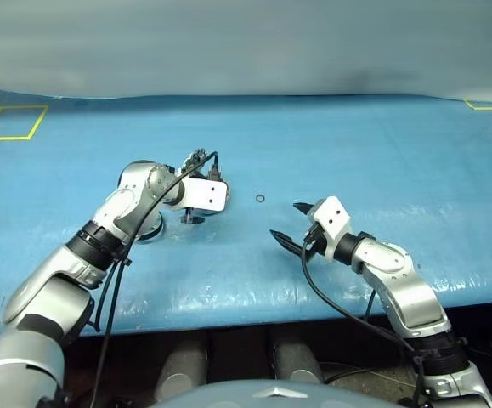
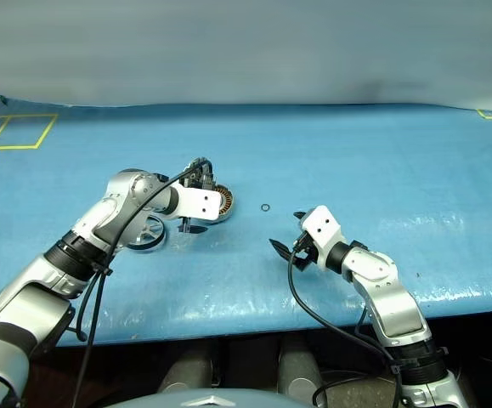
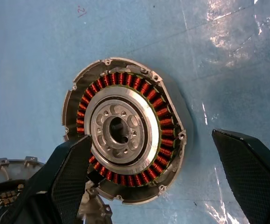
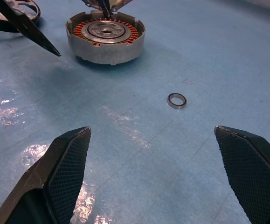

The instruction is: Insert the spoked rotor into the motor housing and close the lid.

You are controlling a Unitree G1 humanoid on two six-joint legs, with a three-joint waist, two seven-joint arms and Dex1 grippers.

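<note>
Right end effector [image 2: 286,232]: we are holding it nearest the camera, low over the desk [image 2: 381,161], its fingers wide apart and empty, pointing toward the parts; it looks parked clear of the work.
Ring [image 4: 176,101]: a small dark ring is lying alone on the blue cover between the right end effector and the housing, touching neither.
Housing [image 3: 125,130]: it is sitting flat on the desk, copper windings and silver hub facing up, open to take the rotor.
Left end effector [image 2: 193,228]: we are hanging it right over the housing, pointing steeply down, fingers spread wide with nothing between them; one finger [image 3: 72,175] is overlapping the housing's edge in the left wrist view.
Rotor [image 2: 144,232]: it is lying on the desk just beside the housing, partly behind our left arm, not yet inserted.
</note>
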